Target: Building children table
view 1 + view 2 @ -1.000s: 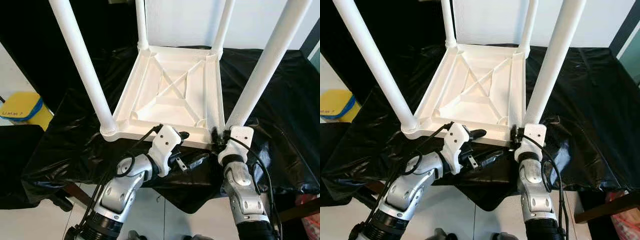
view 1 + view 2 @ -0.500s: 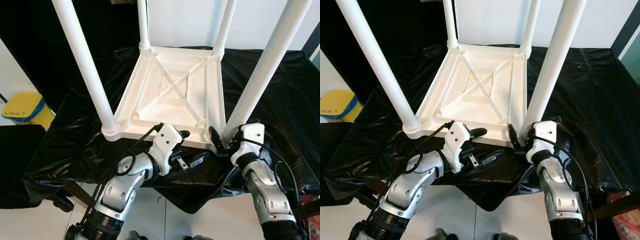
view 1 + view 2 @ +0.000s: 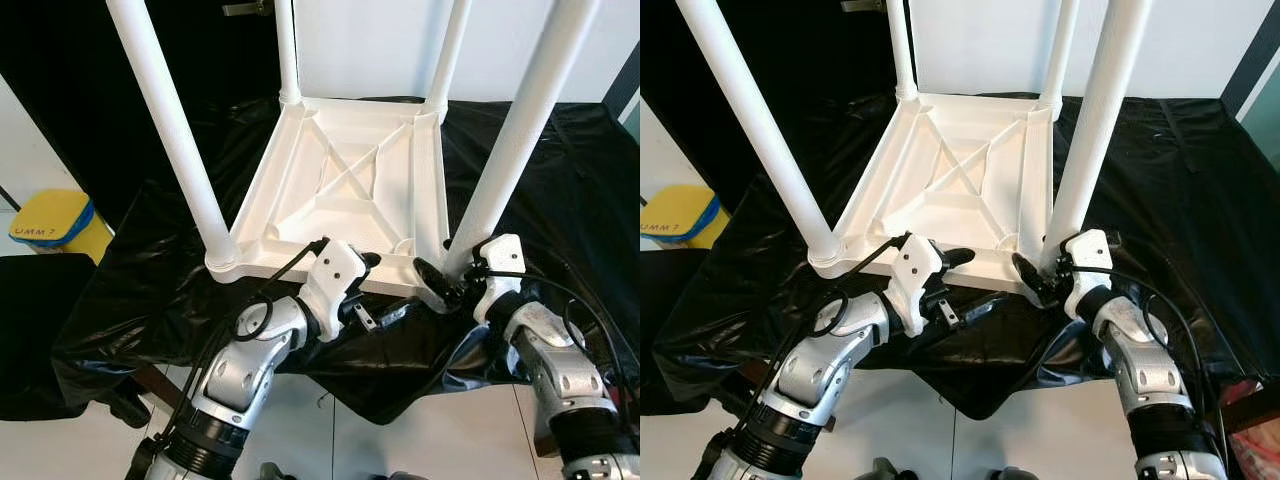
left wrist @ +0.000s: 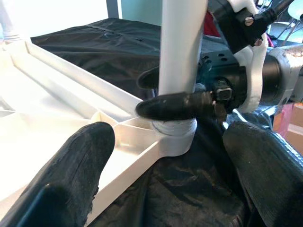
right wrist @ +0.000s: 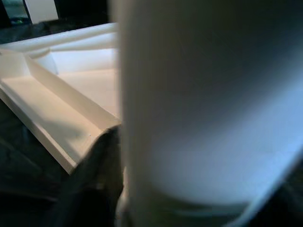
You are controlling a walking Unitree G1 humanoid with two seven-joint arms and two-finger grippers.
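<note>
**Op A:** What do I have nearest the robot?

**Op B:** I see both arms at the near edge of the black-draped worktop (image 3: 130, 250). My left gripper (image 3: 375, 290) sits at the middle of that edge, its fingers (image 4: 85, 161) spread wide, one at the rim of the upturned white table (image 3: 340, 190), the other over the black cloth. It pinches nothing.

**Op A:** And the right one?

**Op B:** My right gripper (image 3: 1032, 278) is at the near right corner of the table, at the foot of the near right leg (image 3: 515, 135). In the left wrist view one black finger (image 4: 173, 106) lies across the front of that leg just above its socket, another shows behind it, so the fingers straddle the leg. Whether they press on it I cannot tell.

**Op A:** Where is the table itself?

**Op B:** Upside down in the middle of the worktop, ribbed underside up. The near left leg (image 3: 170, 135) stands in its corner socket, leaning outward. Farther back, the far left leg (image 3: 287, 50) and far right leg (image 3: 447, 55) stand in the rear corners.

**Op A:** Anything off the worktop?

**Op B:** A yellow object (image 3: 50, 222) on the floor, left.
</note>
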